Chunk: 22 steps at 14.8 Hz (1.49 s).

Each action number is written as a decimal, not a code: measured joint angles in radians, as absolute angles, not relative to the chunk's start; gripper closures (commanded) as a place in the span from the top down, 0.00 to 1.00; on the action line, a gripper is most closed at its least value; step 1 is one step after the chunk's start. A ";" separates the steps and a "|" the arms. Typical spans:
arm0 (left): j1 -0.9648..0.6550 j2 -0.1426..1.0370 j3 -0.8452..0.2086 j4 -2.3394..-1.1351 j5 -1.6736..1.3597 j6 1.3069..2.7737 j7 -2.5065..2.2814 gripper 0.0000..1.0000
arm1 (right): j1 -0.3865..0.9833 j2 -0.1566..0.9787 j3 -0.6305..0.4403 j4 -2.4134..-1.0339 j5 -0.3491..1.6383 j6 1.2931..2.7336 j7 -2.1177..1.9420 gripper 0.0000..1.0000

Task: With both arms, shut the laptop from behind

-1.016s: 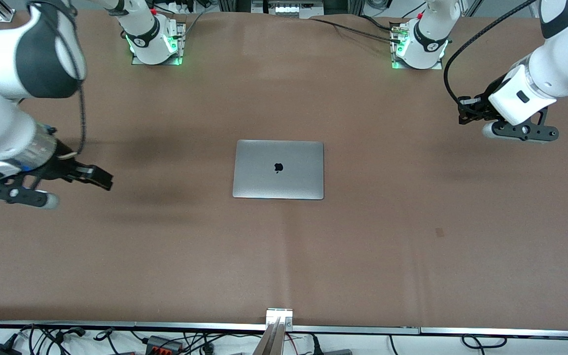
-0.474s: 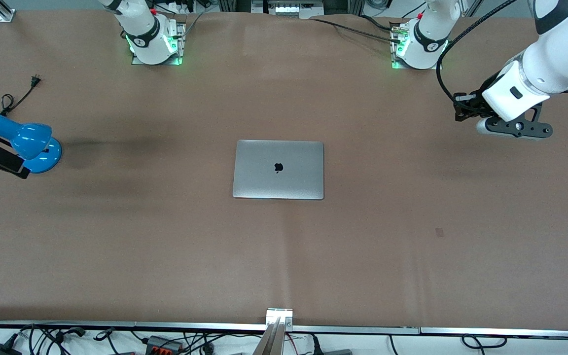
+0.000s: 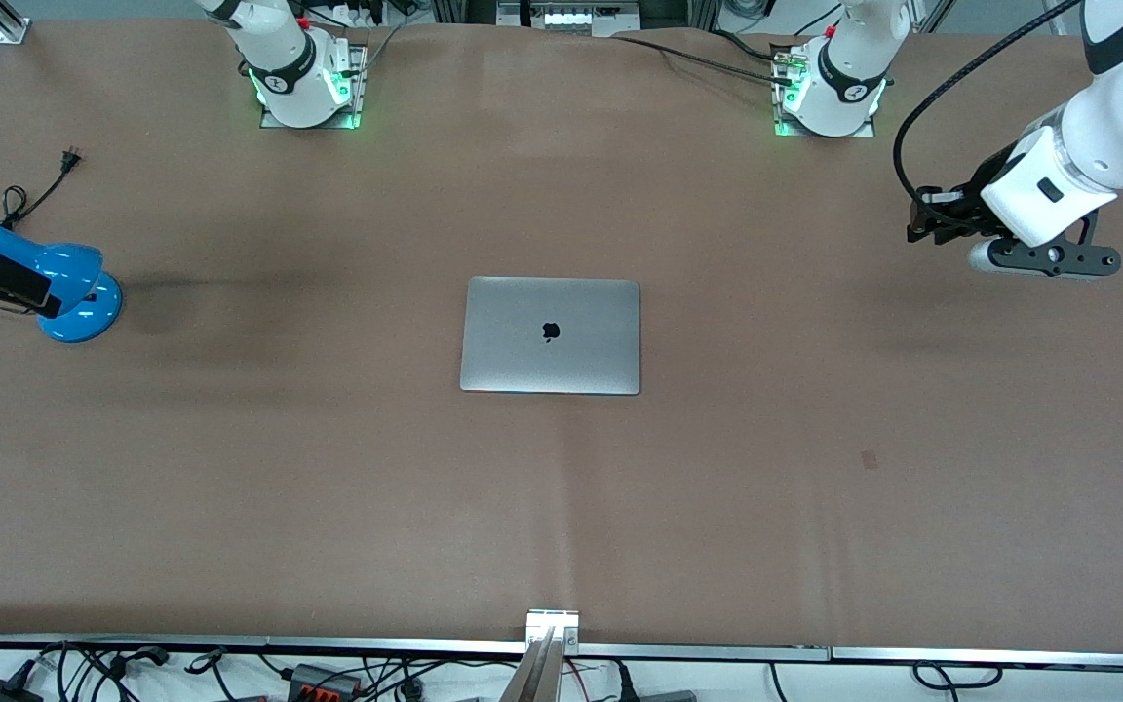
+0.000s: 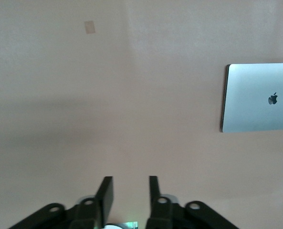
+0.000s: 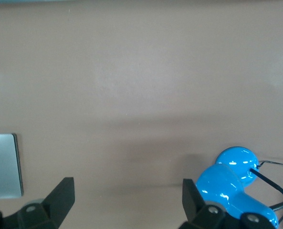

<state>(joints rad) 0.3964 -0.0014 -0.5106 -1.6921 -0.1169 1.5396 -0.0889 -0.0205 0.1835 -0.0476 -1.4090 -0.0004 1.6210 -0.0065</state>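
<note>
The laptop lies shut and flat in the middle of the table, silver lid up with the dark apple logo showing. It also shows in the left wrist view, and its edge shows in the right wrist view. My left gripper hangs open and empty over bare table toward the left arm's end, well apart from the laptop; its fingers stand a little apart. My right gripper is open wide and empty at the right arm's end, over the blue desk lamp; its fingers frame bare table.
A blue desk lamp with a black cord and plug sits at the right arm's end of the table; it also shows in the right wrist view. The two arm bases stand along the table edge farthest from the front camera.
My right arm has pulled away toward its end of the table, uncovering the blue lamp. My left gripper has shifted only slightly. The laptop has not moved.
</note>
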 measured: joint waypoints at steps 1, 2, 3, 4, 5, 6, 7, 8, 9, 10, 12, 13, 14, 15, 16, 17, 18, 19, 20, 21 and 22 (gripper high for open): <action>0.397 -0.001 -0.511 -1.691 -0.113 1.543 -0.089 1.00 | -0.021 0.159 -0.048 -1.450 -0.001 1.635 -0.007 1.00; 0.396 -0.001 -0.512 -1.690 -0.095 1.545 -0.088 1.00 | -0.021 0.134 -0.048 -1.491 -0.001 1.648 -0.007 1.00; 0.396 -0.001 -0.514 -1.690 -0.071 1.546 -0.087 1.00 | -0.021 0.108 -0.048 -1.529 -0.002 1.655 -0.007 1.00; 0.394 -0.001 -0.516 -1.690 -0.050 1.547 -0.087 1.00 | -0.021 0.082 -0.048 -1.563 -0.002 1.659 -0.007 1.00; 0.392 -0.001 -0.519 -1.690 -0.031 1.548 -0.085 1.00 | -0.021 0.056 -0.048 -1.594 -0.003 1.660 -0.007 1.00; 0.390 -0.001 -0.522 -1.690 -0.017 1.548 -0.082 1.00 | -0.021 0.034 -0.048 -1.619 -0.003 1.660 -0.007 1.00; 0.390 -0.001 -0.523 -1.690 -0.010 1.548 -0.081 1.00 | -0.021 0.013 -0.048 -1.642 -0.003 1.660 -0.007 1.00; 0.390 -0.001 -0.524 -1.690 -0.006 1.549 -0.078 1.00 | -0.021 -0.006 -0.048 -1.665 -0.003 1.661 -0.007 1.00; 0.391 -0.001 -0.523 -1.690 -0.005 1.549 -0.070 1.00 | -0.021 -0.022 -0.048 -1.684 -0.003 1.662 -0.007 1.00; 0.391 -0.001 -0.523 -1.689 -0.005 1.550 -0.053 1.00 | -0.021 -0.032 -0.048 -1.697 -0.003 1.663 -0.007 1.00; 0.376 0.000 -0.514 -1.682 -0.005 1.549 -0.009 1.00 | -0.021 -0.043 -0.047 -1.708 -0.003 1.663 -0.007 1.00; 0.335 0.000 -0.474 -1.678 -0.005 1.547 -0.002 1.00 | -0.021 -0.047 -0.047 -1.710 -0.003 1.662 -0.007 1.00; 0.256 0.000 -0.389 -1.675 -0.005 1.544 0.003 1.00 | -0.021 -0.050 -0.047 -1.712 -0.003 1.660 -0.007 1.00; 0.171 0.000 -0.293 -1.673 -0.005 1.542 0.012 1.00 | -0.020 -0.052 -0.045 -1.713 -0.003 1.657 -0.007 1.00; 0.112 0.001 -0.226 -1.671 -0.005 1.539 0.019 1.00 | -0.020 -0.053 -0.044 -1.713 -0.003 1.653 -0.007 1.00; 0.085 0.001 -0.196 -1.670 -0.005 1.534 0.023 1.00 | -0.020 -0.053 -0.043 -1.714 -0.003 1.650 -0.007 1.00; 0.075 0.001 -0.186 -1.670 -0.005 1.530 0.024 1.00 | -0.020 -0.053 -0.043 -1.714 -0.003 1.649 -0.007 1.00; 0.071 0.001 -0.184 -1.670 -0.005 1.529 0.024 1.00 | -0.020 -0.053 -0.042 -1.714 -0.003 1.649 -0.007 1.00; 0.069 0.001 -0.184 -1.670 -0.005 1.527 0.024 1.00 | -0.020 -0.053 -0.042 -1.714 -0.003 1.649 -0.008 1.00; 0.067 0.001 -0.184 -1.670 -0.005 1.526 0.024 1.00 | -0.020 -0.053 -0.041 -1.714 -0.003 1.649 -0.008 1.00; 0.066 0.001 -0.184 -1.670 -0.005 1.525 0.024 1.00 | -0.020 -0.054 -0.041 -1.714 -0.003 1.649 -0.008 1.00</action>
<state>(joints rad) 0.0663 0.0011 -0.1838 -1.6698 -0.0054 1.5255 0.0237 -0.0203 -0.0536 -0.0410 -1.7141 -0.0035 1.6491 -0.0078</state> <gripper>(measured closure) 0.000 0.000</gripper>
